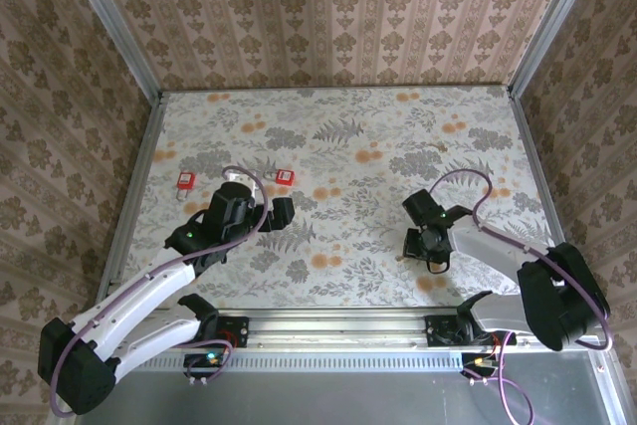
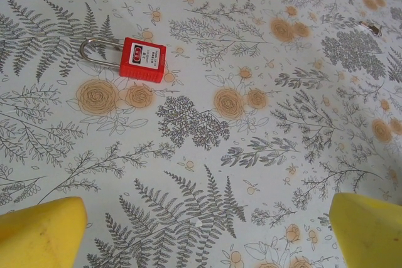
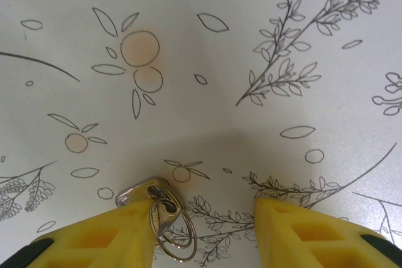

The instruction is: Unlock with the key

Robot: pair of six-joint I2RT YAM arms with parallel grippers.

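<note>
Red plastic locks, two, lie flat on the left half of the bench (image 1: 398,126): left padlock (image 1: 185,181) and right padlock (image 1: 286,177). Left tool (image 1: 282,211) sits just near of the right padlock, spread wide, nothing in it. Its wrist view has a padlock with the shackle (image 2: 100,48) closed, pointing left.

Key (image 3: 143,191) lies on the bench right of centre, under the right tool (image 3: 204,208). Right tool is part-spread and straddles the key. One pad (image 3: 119,230) touches the key head and the other is apart, so no grip yet. Key ring (image 3: 179,243) trails on the near side. Blade hidden, direction unclear.

Step in hand: pick up the key. It is thin, flat and off-centre, so a squeeze may skid it or catch only the ring. Better to centre on the head, stay low to the bench, clamp the head and leave the blade free for the keyhole.
</note>
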